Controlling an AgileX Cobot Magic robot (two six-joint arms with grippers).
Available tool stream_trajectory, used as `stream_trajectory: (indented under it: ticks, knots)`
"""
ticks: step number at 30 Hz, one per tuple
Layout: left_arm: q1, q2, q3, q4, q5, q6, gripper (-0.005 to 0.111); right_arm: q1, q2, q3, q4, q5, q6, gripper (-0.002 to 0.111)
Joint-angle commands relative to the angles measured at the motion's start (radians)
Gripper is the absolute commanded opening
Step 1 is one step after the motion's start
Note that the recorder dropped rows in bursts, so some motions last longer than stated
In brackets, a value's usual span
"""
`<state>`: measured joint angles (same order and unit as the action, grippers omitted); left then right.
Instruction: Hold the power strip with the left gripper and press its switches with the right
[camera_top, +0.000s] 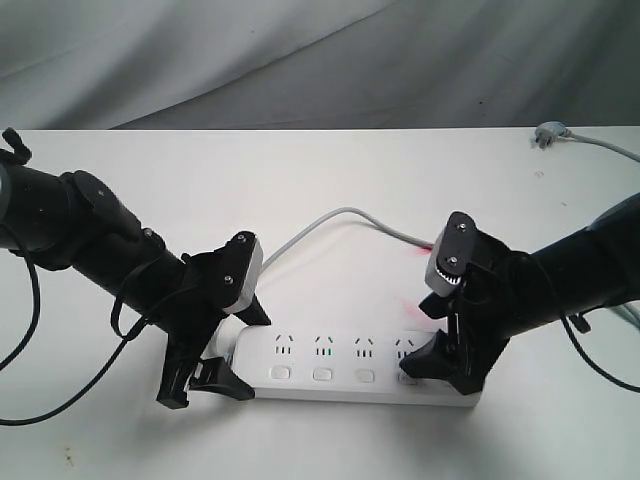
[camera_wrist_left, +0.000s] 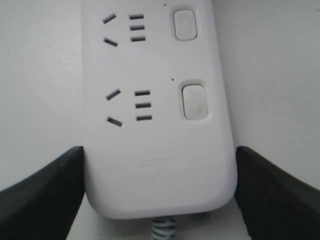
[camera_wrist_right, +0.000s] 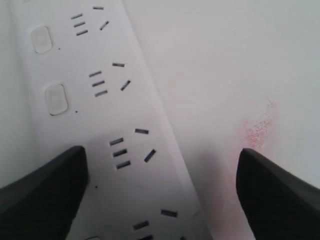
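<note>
The power strip lies flat along the near part of the white bench. Wide bare surface runs behind it to the far edge, where a grey cloth hangs. Its grey-white cord leaves the left end and arcs back toward the right.

The left tool straddles that cord end. In the left wrist view its two black fingers press against both long sides of the strip with no gap, so it grips the strip. Bare bench lies open on either side of them.

The right tool hangs over the strip's right end with its jaws spread wide and nothing between them. The right wrist view shows one finger over the switch side of the strip and the other over bare bench, beside a red smudge. Whether that finger touches a button cannot be told.

The exterior view shows four of the switches in a row along the near edge; the fifth is hidden under the right tool. Only this view shows a plug and cable at the far right corner, well apart from the strip.
</note>
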<state>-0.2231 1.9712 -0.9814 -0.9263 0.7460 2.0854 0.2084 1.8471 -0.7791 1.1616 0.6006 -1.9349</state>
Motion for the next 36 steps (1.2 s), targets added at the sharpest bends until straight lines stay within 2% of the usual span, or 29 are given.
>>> stream_trajectory:
  ticks: [1, 4, 9, 13, 22, 27, 31, 36]
  knots:
    - [-0.005, 0.000, -0.001, 0.009, -0.012, 0.008, 0.000, -0.008, 0.015, 0.014, -0.078, -0.104, -0.065, 0.074]
    - [-0.005, 0.000, -0.001, 0.009, -0.012, 0.008, 0.000, -0.006, 0.015, 0.014, -0.076, -0.084, -0.068, 0.074]
    - [-0.005, 0.000, -0.001, 0.009, -0.012, 0.008, 0.000, 0.074, 0.017, 0.014, -0.081, -0.126, -0.077, 0.074]
    - [-0.005, 0.000, -0.001, 0.009, -0.012, 0.008, 0.000, 0.076, 0.018, 0.014, -0.058, -0.124, -0.058, 0.074]
    - [-0.005, 0.000, -0.001, 0.009, -0.012, 0.008, 0.000, 0.070, -0.335, 0.014, -0.057, -0.093, -0.059, 0.074]
    - [-0.005, 0.000, -0.001, 0.009, -0.012, 0.008, 0.000, 0.070, -0.255, 0.014, -0.262, -0.219, 0.102, 0.074]
    - [-0.005, 0.000, -0.001, 0.009, -0.012, 0.008, 0.000, 0.067, -0.226, 0.014, -0.202, -0.204, 0.136, 0.074]
    - [-0.005, 0.000, -0.001, 0.009, -0.012, 0.008, 0.000, 0.067, -0.221, 0.014, -0.213, -0.098, 0.054, 0.074]
